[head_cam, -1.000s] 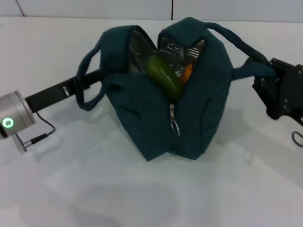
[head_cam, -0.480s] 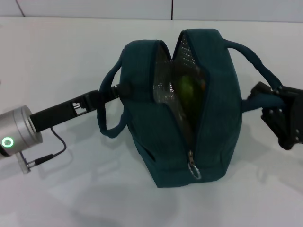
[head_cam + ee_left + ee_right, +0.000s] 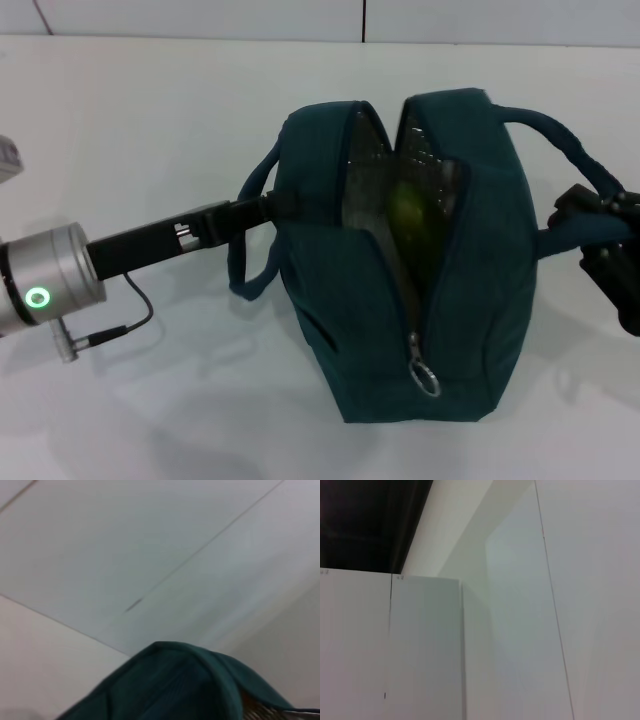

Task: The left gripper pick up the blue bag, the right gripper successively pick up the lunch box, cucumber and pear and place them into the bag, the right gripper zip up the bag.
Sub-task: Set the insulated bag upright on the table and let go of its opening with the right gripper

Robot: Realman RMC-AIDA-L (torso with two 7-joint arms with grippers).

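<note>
Two grippers flank the dark teal fabric bag (image 3: pixel 410 260) in the head view. The left gripper (image 3: pixel 262 207) (a slim black finger assembly on a silver wrist with a green ring light) reaches in from eight o'clock, and its tip meets the bag's left wall at nine o'clock, where the left carry handle (image 3: pixel 250 240) loops down; its fingers are hidden against the fabric, so I cannot tell whether they are closed on it. The right gripper (image 3: pixel 590 225), black and blocky, sits at three o'clock against the bag's right carry handle (image 3: pixel 560 140), and its fingers clamp the strap. The bag stands upright on the white table (image 3: pixel 150 130), its zip open from the top down to the silver ring pull (image 3: pixel 426 380) at six o'clock. Through the gap show the silvery foil lining (image 3: pixel 360 190) and a green item (image 3: pixel 405 210), too shadowed to name. The left wrist view catches only a teal edge of the bag (image 3: pixel 170 685) beneath pale panels; the right wrist view shows white walls.
</note>
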